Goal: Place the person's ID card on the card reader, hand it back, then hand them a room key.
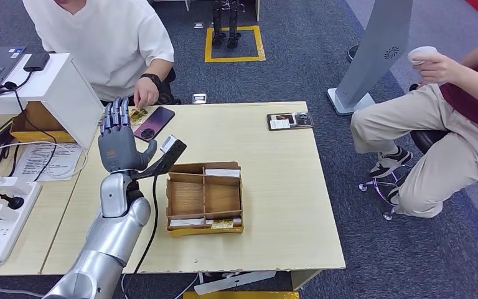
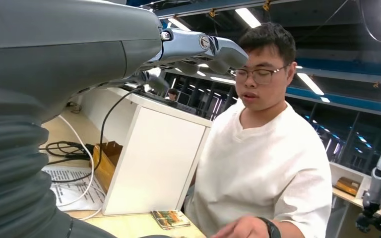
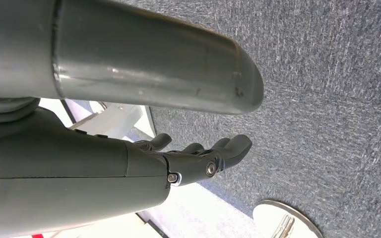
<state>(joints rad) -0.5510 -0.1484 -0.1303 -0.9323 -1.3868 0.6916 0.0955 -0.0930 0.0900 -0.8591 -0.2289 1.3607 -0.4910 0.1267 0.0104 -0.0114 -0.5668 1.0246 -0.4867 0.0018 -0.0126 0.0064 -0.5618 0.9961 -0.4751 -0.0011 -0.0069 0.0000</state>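
Observation:
The ID card (image 1: 138, 114), small with a yellowish print, lies flat on the table by the far edge, and the person's fingertips (image 1: 142, 99) touch it. It lies on the tabletop (image 2: 170, 218) beside a white box in the left wrist view. My left hand (image 1: 121, 142) is raised just left of the card with its fingers (image 2: 198, 49) stretched out and apart, holding nothing. A black card reader (image 1: 289, 120) lies at the far right of the table. The wooden key box (image 1: 204, 198) holds cards along its edges. My right hand (image 3: 198, 158) hangs over the carpet with nothing in it.
A dark phone (image 1: 154, 123) lies right beside the ID card. A white box (image 1: 62, 93) with a laptop on top stands to the left, with cables and a power strip (image 1: 6, 218) below it. A second person (image 1: 448, 118) sits at the right.

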